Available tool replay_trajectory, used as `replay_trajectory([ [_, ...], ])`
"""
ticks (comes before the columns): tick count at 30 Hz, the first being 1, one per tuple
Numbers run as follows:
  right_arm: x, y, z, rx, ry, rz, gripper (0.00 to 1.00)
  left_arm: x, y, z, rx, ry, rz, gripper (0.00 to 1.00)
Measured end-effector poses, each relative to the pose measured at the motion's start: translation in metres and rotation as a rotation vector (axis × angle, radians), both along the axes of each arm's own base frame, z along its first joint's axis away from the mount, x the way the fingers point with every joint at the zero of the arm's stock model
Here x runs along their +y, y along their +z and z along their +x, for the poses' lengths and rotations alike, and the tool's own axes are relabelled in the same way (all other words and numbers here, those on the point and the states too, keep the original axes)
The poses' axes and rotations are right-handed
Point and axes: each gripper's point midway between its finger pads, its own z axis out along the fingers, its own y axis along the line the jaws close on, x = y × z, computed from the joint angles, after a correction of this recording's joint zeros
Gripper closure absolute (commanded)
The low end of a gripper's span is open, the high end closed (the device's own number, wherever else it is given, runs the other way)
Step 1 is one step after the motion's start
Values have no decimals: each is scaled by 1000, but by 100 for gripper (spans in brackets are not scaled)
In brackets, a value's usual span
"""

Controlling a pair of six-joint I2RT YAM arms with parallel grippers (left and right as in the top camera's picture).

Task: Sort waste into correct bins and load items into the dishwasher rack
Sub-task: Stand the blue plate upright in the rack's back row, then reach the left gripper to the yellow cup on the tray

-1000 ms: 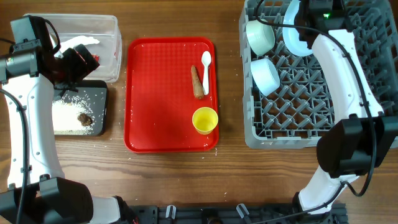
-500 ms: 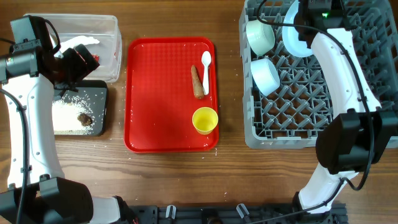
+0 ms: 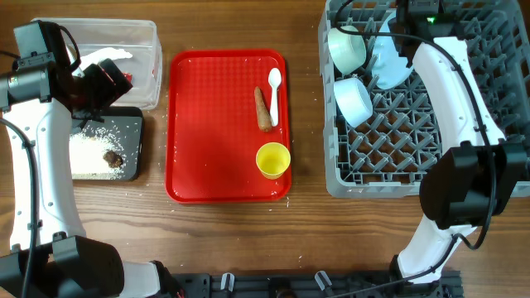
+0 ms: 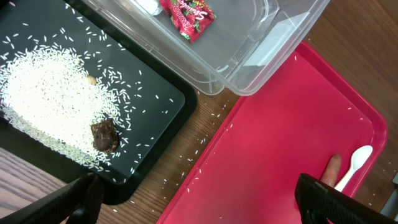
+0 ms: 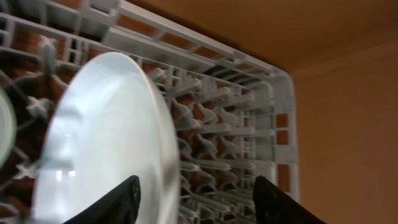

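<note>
Now R gripper (image 5: pixel 196 190) gapes at rim of large pale-blue round plate (image 5: pixel 106 143) in grey plastic rack (image 5: pixel 249 124); L gripper (image 4: pixel 199 190) wide, empty.

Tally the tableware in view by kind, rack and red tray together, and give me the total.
Plate: 1
Bowls: 2
Cup: 1
Spoon: 1
Total: 5
</note>
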Motion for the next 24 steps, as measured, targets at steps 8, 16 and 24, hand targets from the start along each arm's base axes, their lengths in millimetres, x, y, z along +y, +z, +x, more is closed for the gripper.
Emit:
replay_trajectory([
  [8, 28, -5, -12, -28, -32, 261, 0, 0, 0, 0, 0, 0, 0, 0],
  [16, 71, 110, -61, -262, 33, 631, 0, 0, 0, 0, 0, 0, 0, 0],
  [24, 91, 82, -96, -67, 34, 740, 0, -8, 8, 16, -78, -32, -46, 0],
])
